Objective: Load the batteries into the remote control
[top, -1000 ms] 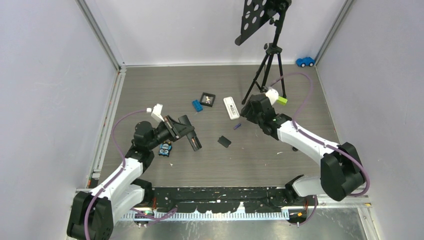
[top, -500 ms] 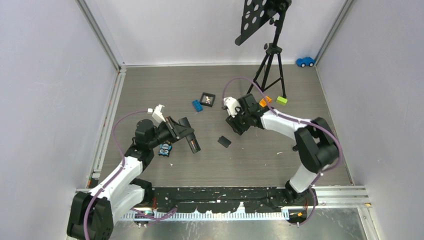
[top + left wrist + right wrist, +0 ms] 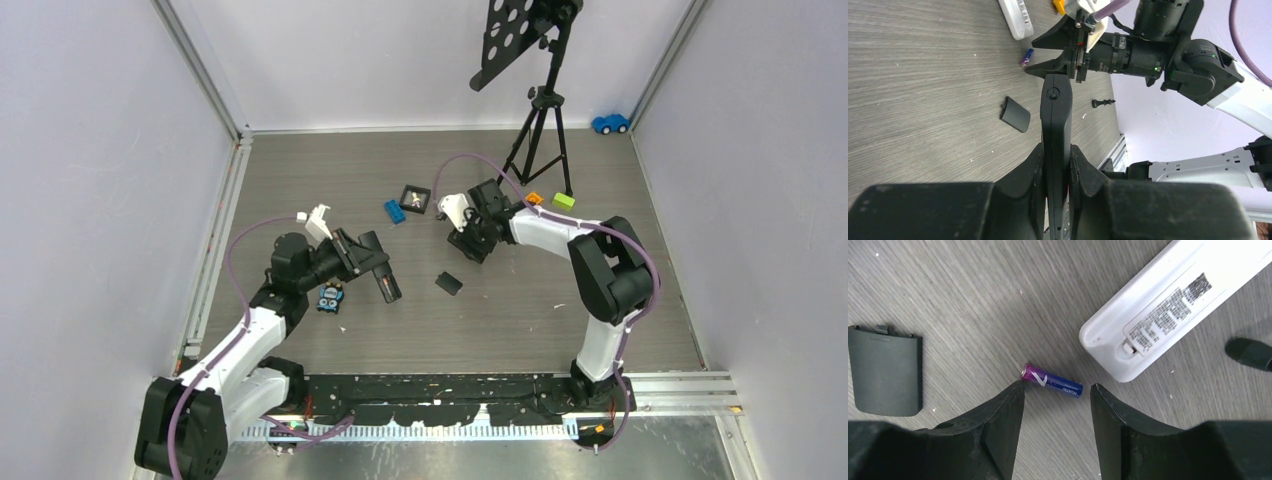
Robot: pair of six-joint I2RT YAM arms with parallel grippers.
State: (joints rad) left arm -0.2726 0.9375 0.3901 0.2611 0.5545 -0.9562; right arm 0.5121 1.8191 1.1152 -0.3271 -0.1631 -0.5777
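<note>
Grey table (image 3: 973,300): battery (image 3: 1052,381), hidden overhead, between spread fingers (image 3: 998,425) of right end effector (image 3: 1058,385).

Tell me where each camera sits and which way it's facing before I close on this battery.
Top external: above and behind the bases, looking down on the table; both arms show.
Left wrist: on the left tool, shut on the black remote, looking across the table at the right tool.
Right wrist: looking straight down at the purple-blue battery between its own open fingers.
Shared: both wrist views show that battery, the white remote and the black cover.
</note>
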